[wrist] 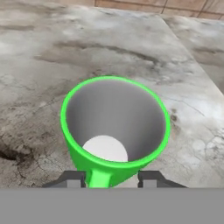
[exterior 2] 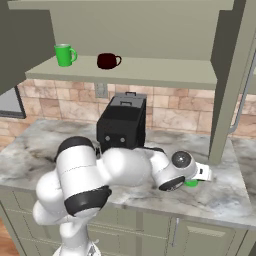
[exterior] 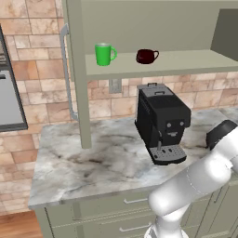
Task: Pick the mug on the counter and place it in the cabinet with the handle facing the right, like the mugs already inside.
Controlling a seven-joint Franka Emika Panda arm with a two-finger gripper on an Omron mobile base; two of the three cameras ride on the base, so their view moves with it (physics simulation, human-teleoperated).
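1. In the left base view, a brick-tiled wall is running behind the counter (exterior: 93,158), a grey-white marbled slab with dark veins lying over sage drawers.
2. Above it the cabinet (exterior: 153,65) is standing open, its long silver bar handle (exterior: 66,74) hanging on the door edge at the left.
3. On its shelf a lime-green mug (exterior: 105,54) and a dark red mug (exterior: 146,56) are sitting apart, both with their loops pointing right.
4. A black coffee machine (exterior: 161,122) is standing on the stone beneath the shelf, and the white arm is rising at the lower right.
5. In the right base view, the arm is folding low across the front of the counter, with its hand reaching toward the right.
6. A small patch of the mug (exterior 2: 190,183) is showing green just past the hand, on the stone near the cabinet's side panel.
7. In the hand view, the mug is sitting upright on the marble, seen from above: a bright green rim, a grey shaded inner wall and a pale round bottom.
8. Its handle (wrist: 99,178) is pointing at the camera, down between the two dark tips of the gripper (wrist: 110,178).
9. One fingertip (wrist: 72,178) is sitting on each side of the loop, close beside it; I cannot tell whether they are squeezing it.
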